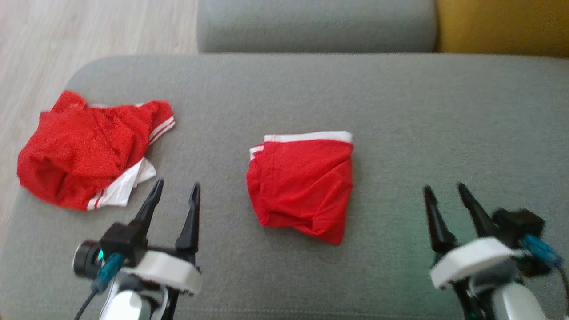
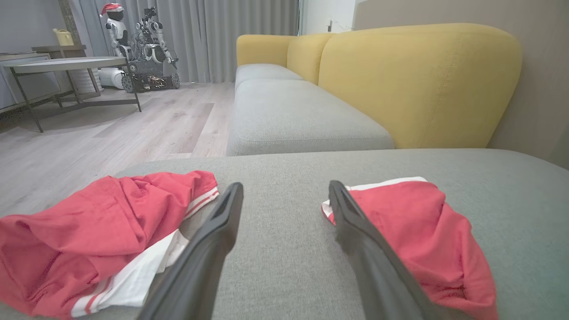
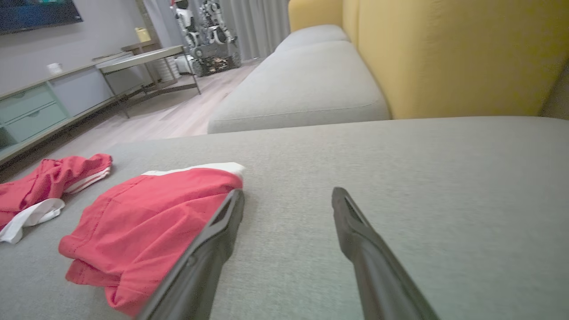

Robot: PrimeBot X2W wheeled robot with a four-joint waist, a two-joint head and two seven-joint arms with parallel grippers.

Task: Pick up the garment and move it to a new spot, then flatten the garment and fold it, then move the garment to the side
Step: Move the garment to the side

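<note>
Now hovering left gripper [image 1: 178, 184] and right gripper [image 1: 444, 187] over the front edge of the grey cushion [image 1: 400, 111], fingers of both spread wide apart, holding nothing. Seeing folded red garment [image 1: 302, 186] lying in the middle of the cushion, between the grippers. Seeing crumpled red garment [image 1: 75, 151] lying near the left edge.

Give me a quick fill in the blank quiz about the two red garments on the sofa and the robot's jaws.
1. The folded garment lies on the sofa's ___ seat cushion.
2. By the robot's own sides, the crumpled garment lies to the ___ of the folded one.
3. Both pairs of jaws stand ___, holding nothing.
4. The colour of the sofa's backrest is ___.
Missing words: grey; left; open; yellow.
</note>
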